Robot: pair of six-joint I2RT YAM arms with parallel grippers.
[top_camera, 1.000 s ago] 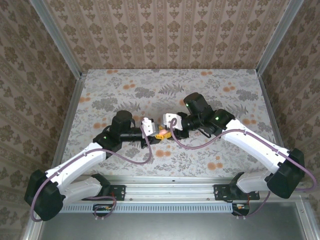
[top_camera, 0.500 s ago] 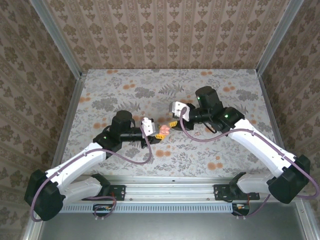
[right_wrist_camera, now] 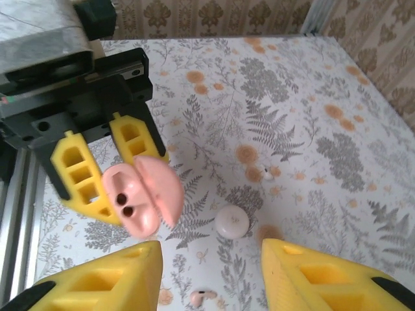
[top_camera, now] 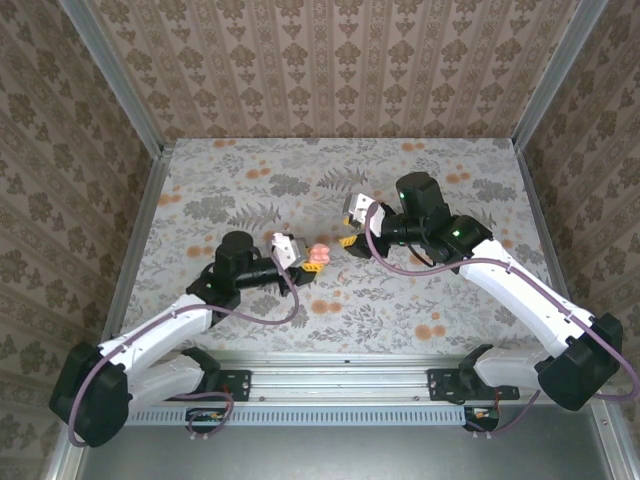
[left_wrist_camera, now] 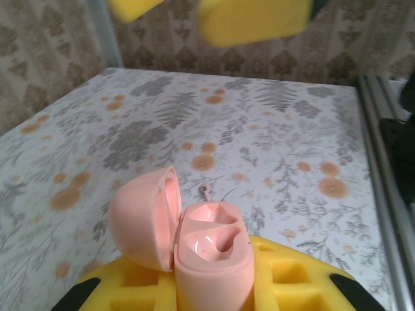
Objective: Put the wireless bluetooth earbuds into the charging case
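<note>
The pink charging case [left_wrist_camera: 211, 249] stands with its lid hinged open to the left and both sockets bare. My left gripper [left_wrist_camera: 214, 288] is shut on it, its yellow fingers [right_wrist_camera: 81, 172] clamping the case's body [right_wrist_camera: 133, 194]. From above, the case [top_camera: 318, 255] hangs over the table's middle. My right gripper [right_wrist_camera: 211, 275] is open with nothing in it, a short way right of the case and above the table [top_camera: 347, 242]. One earbud [right_wrist_camera: 202, 298] lies on the cloth just below the right fingers. Another earbud [right_wrist_camera: 266, 173] lies farther off. An earbud [left_wrist_camera: 206, 189] also lies beyond the case.
A white round disc [right_wrist_camera: 231, 221] rests on the floral cloth between the two earbuds. A metal rail [left_wrist_camera: 382, 168] runs along the table's near edge. Patterned walls [top_camera: 330, 70] close in the back and both sides.
My right gripper has pulled back to the right, away from the case it was touching. The left arm has drawn slightly left and back with the case still gripped.
</note>
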